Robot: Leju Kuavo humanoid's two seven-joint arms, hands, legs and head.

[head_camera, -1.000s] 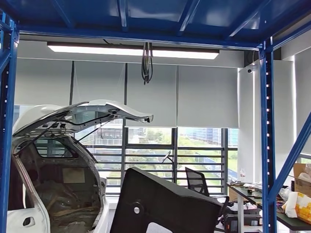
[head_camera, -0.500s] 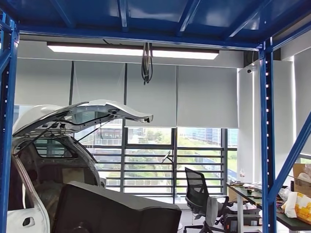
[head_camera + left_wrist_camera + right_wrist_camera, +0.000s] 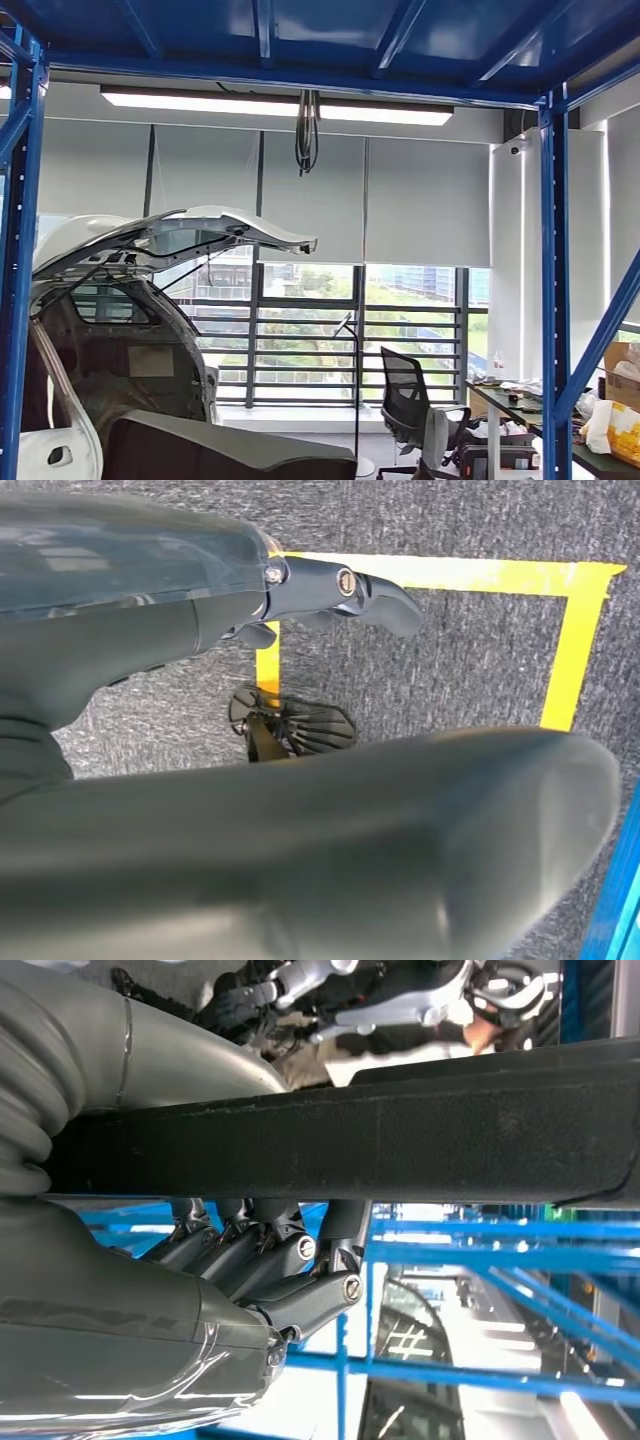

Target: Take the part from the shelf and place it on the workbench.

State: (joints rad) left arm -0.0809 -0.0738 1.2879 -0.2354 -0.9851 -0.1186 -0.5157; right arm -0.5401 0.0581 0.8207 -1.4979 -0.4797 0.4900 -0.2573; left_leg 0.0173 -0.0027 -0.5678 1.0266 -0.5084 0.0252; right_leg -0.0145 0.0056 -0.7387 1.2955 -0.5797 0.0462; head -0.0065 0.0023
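I have the part (image 3: pixel 226 450), a big dark panel, off the shelf and lying nearly flat low in my head view at about seven o'clock, in front of the white car body (image 3: pixel 113 330). My right hand (image 3: pixel 249 1260) clamps its edge, thumb on one face and fingers curled against the other. My left hand (image 3: pixel 226 610) is empty over yellow floor tape (image 3: pixel 573 630), clear of the panel. A cluttered worktable shows at the right, and carrying and setting down are left.
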